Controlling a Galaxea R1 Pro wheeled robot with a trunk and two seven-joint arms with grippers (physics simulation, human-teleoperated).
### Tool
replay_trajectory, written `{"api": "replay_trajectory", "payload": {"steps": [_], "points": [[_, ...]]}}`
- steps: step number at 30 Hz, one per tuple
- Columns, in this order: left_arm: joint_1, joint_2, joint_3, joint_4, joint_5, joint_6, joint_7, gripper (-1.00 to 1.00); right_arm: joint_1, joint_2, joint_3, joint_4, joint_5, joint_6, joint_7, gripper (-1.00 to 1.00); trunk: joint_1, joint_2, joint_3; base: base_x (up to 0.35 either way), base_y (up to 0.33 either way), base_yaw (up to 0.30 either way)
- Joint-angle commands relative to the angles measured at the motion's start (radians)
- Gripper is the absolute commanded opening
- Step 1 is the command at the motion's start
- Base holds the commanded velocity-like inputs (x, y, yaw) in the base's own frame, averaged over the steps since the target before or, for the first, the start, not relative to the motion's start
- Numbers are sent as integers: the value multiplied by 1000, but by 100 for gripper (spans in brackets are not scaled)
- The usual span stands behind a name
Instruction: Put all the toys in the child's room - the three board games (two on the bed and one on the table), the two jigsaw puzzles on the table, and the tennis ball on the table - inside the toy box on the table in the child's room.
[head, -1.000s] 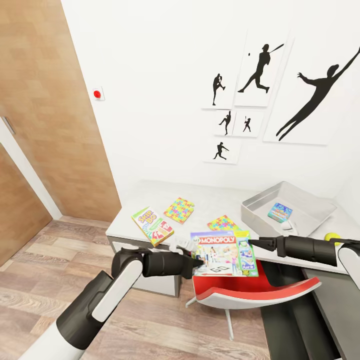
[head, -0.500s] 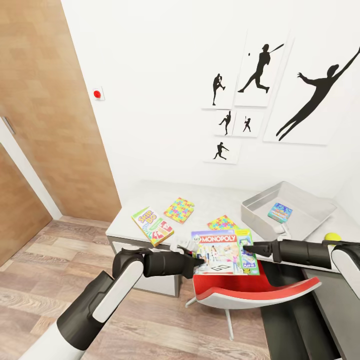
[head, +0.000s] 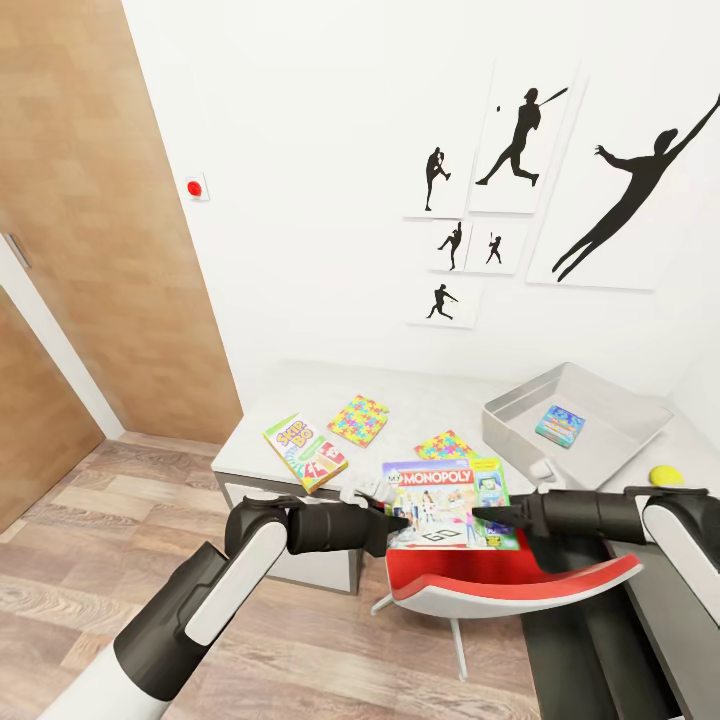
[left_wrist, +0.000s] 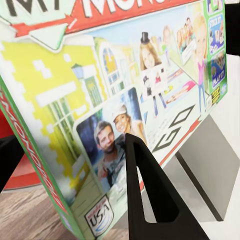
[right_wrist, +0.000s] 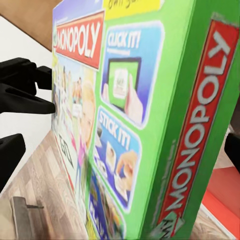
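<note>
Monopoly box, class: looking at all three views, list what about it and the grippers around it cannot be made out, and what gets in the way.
- Left gripper, head view: its fingertips are hidden at the Monopoly box edge, so its grip is unclear.
- Right gripper, head view: too small to judge the jaws.
- Right wrist view: the box is cut off by the frame edges.
- Left wrist view: one finger covers part of the box's lower face.

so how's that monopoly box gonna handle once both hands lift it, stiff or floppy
Probably stiff: the Monopoly box looks like a flat, straight-edged carton. Its glossy printed face may be slippery, so the left hand pinching one side could let it swing. The right hand at the opposite green edge should steady it.
</note>
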Motion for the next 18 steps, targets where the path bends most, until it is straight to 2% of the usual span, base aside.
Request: {"api": "replay_trajectory", "payload": {"steps": [1,18], "points": [[-1,0,0,0,-6,2,-6,-100,-1,0,2,0,2,4,4,-100,1,-2,-2,0,0,0],[-1,0,-12,0,-5,3,-6,-100,-5,-1,-8,0,2,4,5,-100,1,-2,-2,0,0,0]]}}
